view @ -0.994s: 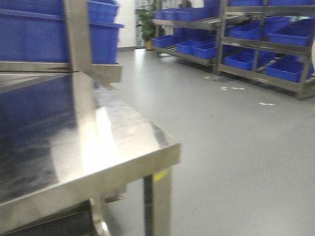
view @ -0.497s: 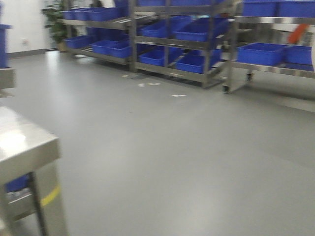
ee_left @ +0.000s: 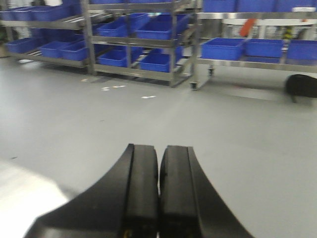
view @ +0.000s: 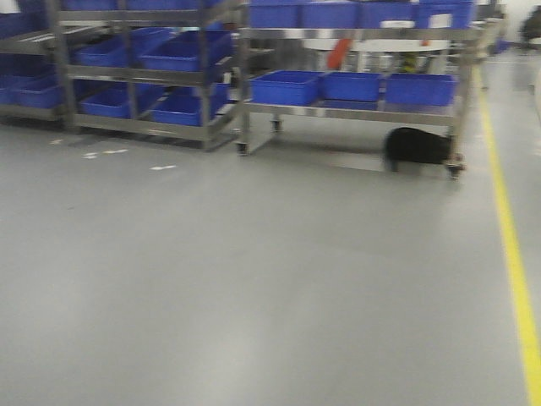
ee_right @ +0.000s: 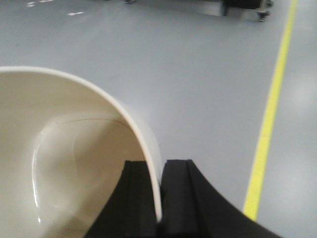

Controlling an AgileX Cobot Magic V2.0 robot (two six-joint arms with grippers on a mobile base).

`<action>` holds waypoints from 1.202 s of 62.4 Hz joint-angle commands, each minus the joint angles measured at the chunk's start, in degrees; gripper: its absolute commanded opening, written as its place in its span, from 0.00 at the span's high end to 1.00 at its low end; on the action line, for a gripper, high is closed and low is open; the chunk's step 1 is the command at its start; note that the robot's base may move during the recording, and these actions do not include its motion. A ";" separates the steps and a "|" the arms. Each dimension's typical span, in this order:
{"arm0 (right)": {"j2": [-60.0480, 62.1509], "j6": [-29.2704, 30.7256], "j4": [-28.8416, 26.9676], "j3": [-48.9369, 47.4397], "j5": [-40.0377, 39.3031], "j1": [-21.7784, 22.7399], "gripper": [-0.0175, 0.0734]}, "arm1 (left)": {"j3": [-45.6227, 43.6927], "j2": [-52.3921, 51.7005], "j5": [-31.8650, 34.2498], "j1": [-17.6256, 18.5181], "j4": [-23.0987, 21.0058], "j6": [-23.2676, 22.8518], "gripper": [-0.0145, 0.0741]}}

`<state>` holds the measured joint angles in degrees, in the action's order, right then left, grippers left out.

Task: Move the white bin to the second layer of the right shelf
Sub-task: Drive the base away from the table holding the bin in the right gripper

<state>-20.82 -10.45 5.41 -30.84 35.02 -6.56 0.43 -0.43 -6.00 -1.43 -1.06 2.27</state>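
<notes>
The right gripper [ee_right: 160, 173] is pinching the bin [ee_right: 74, 158] by its wall, one finger inside and one outside. The bin is hanging above the floor [ee_right: 208, 74], its mouth facing the wrist camera and its visible inside showing bare; no long axis is showing. The left gripper [ee_left: 159, 166] is holding its fingers pressed together on nothing. Three crates [view: 287, 87] are sitting side by side on one rack [view: 355, 111] level, their contents hidden.
</notes>
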 commanded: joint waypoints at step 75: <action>-0.35 -0.13 0.63 -1.71 -5.38 0.24 0.75 | 1.65 -1.15 4.76 0.04 -0.43 -0.30 0.74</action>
<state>-20.80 -10.45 5.41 -30.84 35.25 -6.56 0.43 -0.43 -6.00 -1.43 -1.06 2.27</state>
